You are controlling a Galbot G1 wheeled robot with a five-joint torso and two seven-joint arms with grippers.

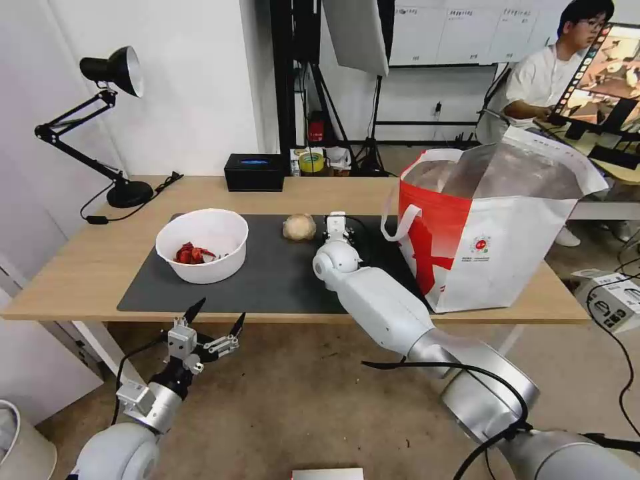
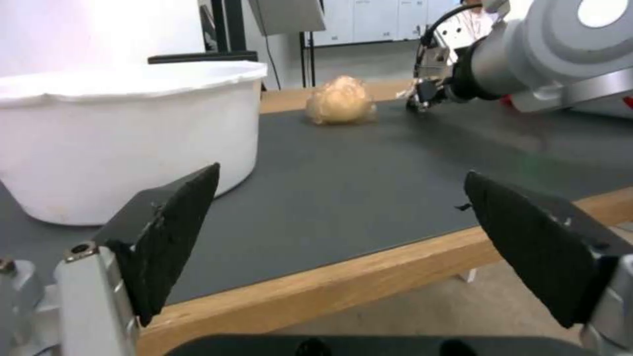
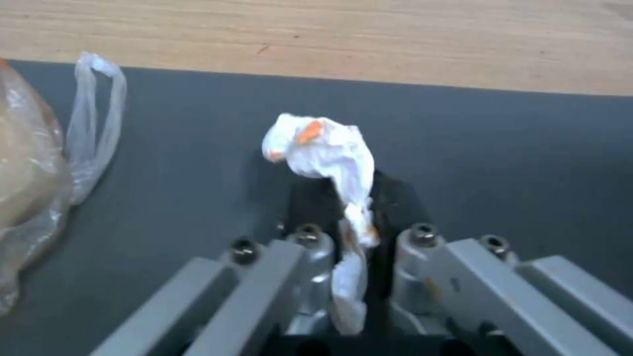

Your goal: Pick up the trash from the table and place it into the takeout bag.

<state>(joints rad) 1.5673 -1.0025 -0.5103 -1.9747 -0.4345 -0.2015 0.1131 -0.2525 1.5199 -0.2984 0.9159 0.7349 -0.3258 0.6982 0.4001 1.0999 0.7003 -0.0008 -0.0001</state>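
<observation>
Right gripper [image 3: 356, 232] is pinched on the tissue wad [image 3: 321, 146] over the mat [image 3: 494, 148], just beside the ball [image 1: 299, 227]. It's a thin hold, so the wad could slip before reaching the bag [image 1: 507, 247]. Left gripper [image 1: 215, 320] hangs spread just above the table's front edge.

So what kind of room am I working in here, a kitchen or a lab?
Most likely a lab or studio set up for recording, not a kitchen: a softbox on a stand, a strip of small images down the edge of a monitor's screen, and a desk lamp on a light-wood table.

Black desk lamp [image 1: 110, 73] against white wall [image 1: 193, 80].
</observation>
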